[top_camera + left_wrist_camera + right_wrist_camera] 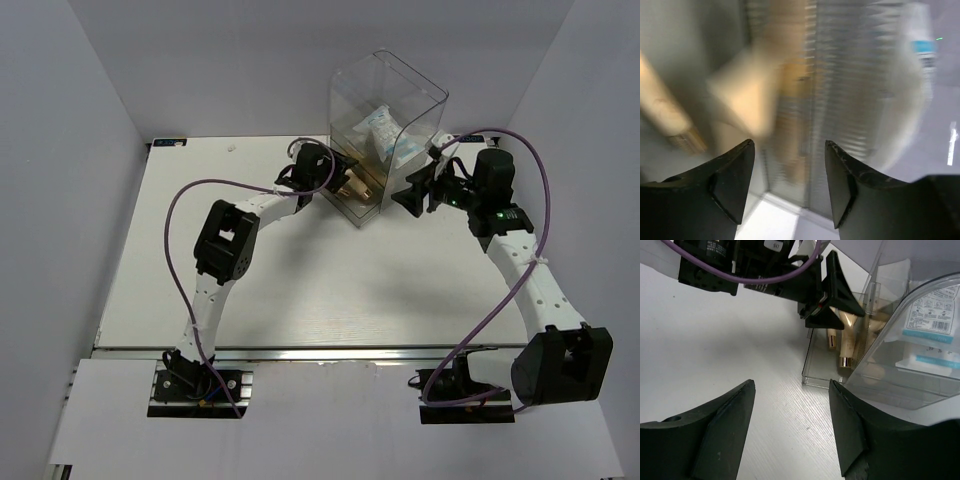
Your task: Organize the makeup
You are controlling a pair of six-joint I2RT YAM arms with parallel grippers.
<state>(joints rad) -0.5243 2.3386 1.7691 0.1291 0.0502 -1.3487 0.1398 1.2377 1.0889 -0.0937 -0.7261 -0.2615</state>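
The drawer box stands at the far centre-right of the table. The packets lie in its far compartment. The tube lies in its near-left tray. The left gripper is over that tray, and the right gripper is just right of the box.

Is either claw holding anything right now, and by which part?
Nothing is held: the left claw and right claw both stand open with empty gaps.

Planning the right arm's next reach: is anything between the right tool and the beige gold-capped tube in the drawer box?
Yes. The clear wall of the drawer box's packet compartment stands between the right tool and the beige tube.
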